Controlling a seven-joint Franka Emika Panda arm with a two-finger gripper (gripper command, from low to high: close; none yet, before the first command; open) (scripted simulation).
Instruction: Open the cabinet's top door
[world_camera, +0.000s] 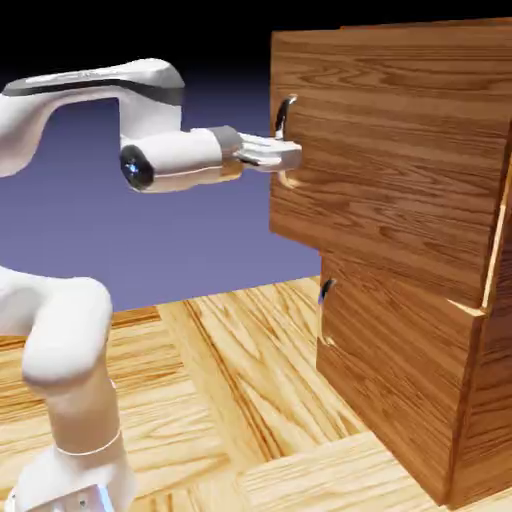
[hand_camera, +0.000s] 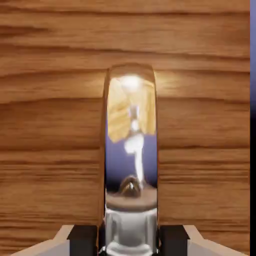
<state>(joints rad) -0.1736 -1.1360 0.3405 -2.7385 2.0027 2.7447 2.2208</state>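
The cabinet of reddish-brown wood fills the exterior view's right side. Its top door carries a curved silver handle at its left edge. My gripper reaches in level from the left and is shut on that handle at mid-height. In the hand view the mirror-like handle runs upright between my two dark fingertips, which press on its sides, with the door's wood grain right behind it. The upper panel stands a little forward of the lower one, with a pale strip showing at its right edge.
Below the top door is a lower panel with a small dark handle. The wooden table stretches in front of the cabinet. My arm's white base link rises at the lower left.
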